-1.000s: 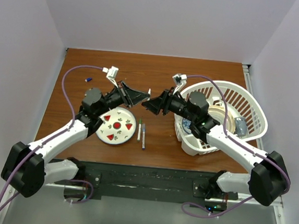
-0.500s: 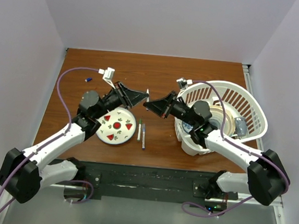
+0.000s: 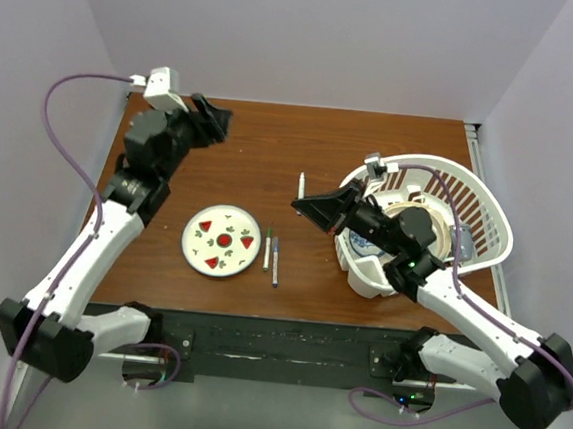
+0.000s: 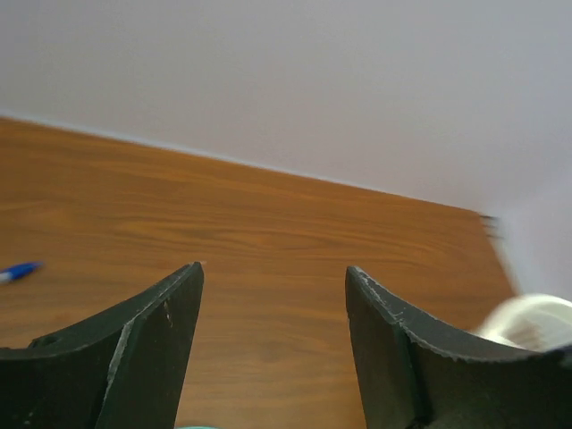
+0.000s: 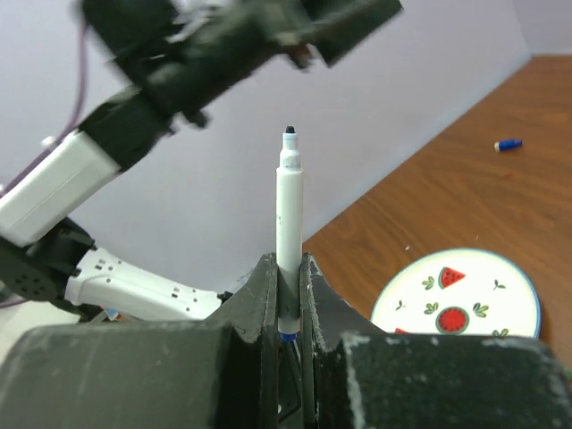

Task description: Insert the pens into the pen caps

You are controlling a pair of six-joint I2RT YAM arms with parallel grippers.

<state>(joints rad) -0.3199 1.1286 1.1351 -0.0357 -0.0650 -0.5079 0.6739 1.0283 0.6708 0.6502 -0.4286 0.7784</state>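
My right gripper (image 3: 302, 205) (image 5: 288, 261) is shut on a white pen (image 3: 301, 185) (image 5: 289, 204), which stands upright with its dark tip up and a blue end below the fingers. Two more pens (image 3: 267, 250) (image 3: 274, 262) lie side by side on the table right of the plate. One blue pen cap (image 4: 18, 271) (image 5: 508, 144) lies on the wood at the far left; the left arm hides it in the top view. Raised over the table's back left corner, my left gripper (image 3: 213, 119) (image 4: 273, 268) is open with nothing between its fingers.
A round white plate (image 3: 197, 252) (image 5: 509, 308) with red watermelon marks sits at the front middle. A white laundry basket (image 3: 488, 207) with several items fills the right side, under my right arm. Walls close in the table at the back and both sides.
The left gripper opened, let go of the white pen and swung away to the back left corner. The right gripper shut on that pen and now holds it alone.
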